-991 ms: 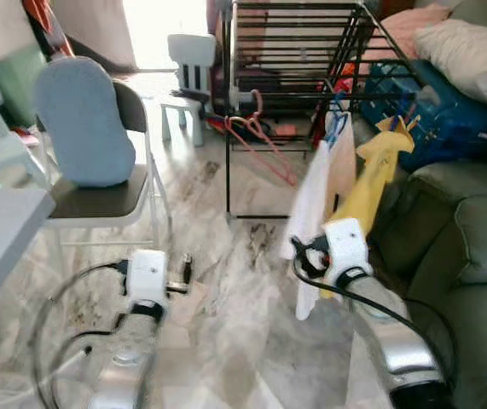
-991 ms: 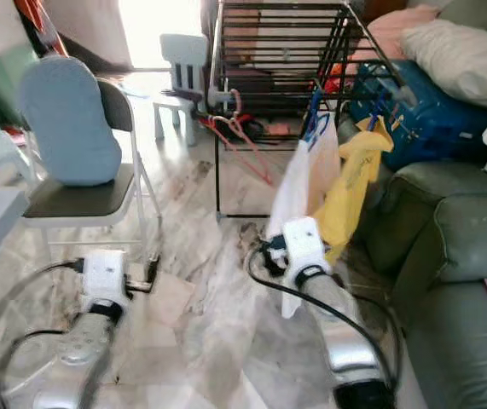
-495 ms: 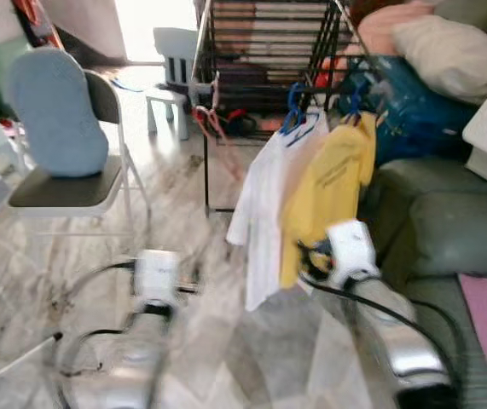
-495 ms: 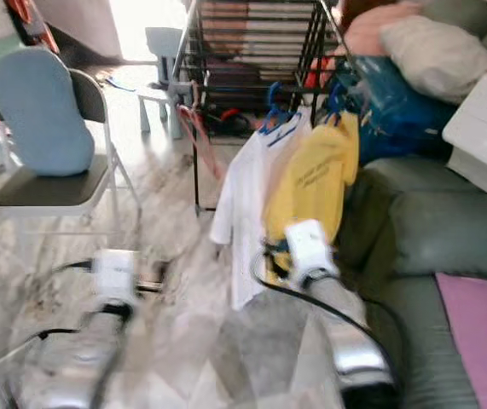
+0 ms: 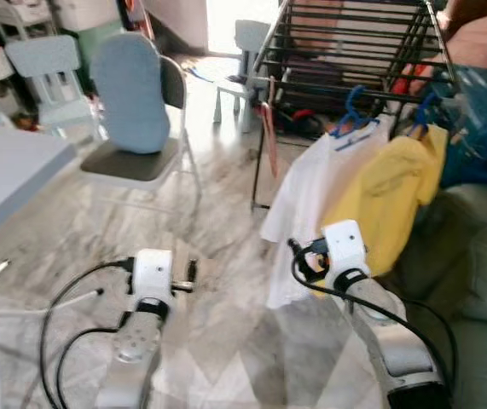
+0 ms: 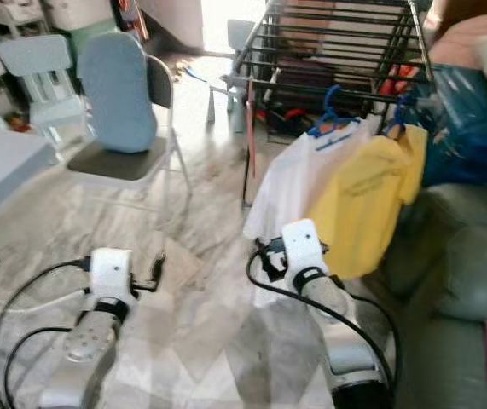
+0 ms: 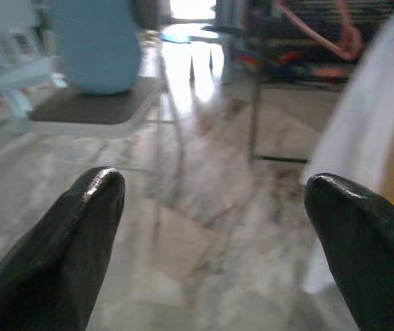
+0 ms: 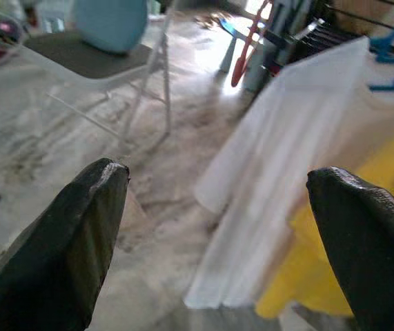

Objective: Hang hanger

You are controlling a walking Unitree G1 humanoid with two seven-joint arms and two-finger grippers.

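Note:
A black wire drying rack (image 5: 354,43) stands ahead on the right. From its front bar a white shirt (image 5: 311,196) hangs on a blue hanger (image 5: 351,128), and beside it a yellow shirt (image 5: 388,204) hangs on a second blue hanger (image 5: 422,115). A red hanger (image 5: 269,119) dangles at the rack's left corner. My right gripper (image 8: 217,186) is open and empty, low in front of the white shirt (image 8: 286,158). Over the marble floor my left gripper (image 7: 214,193) is held low, open and empty.
A folding chair with a blue cushion (image 5: 136,102) stands to the left of the rack. A grey table (image 5: 4,170) fills the near left, with a small pale chair (image 5: 51,64) behind it. A green sofa (image 5: 482,247) runs along the right. Cables trail from both arms.
The whole picture has shifted, so the camera has turned; the shirts now face me and more of the table has come into view. Both arms keep their low pose.

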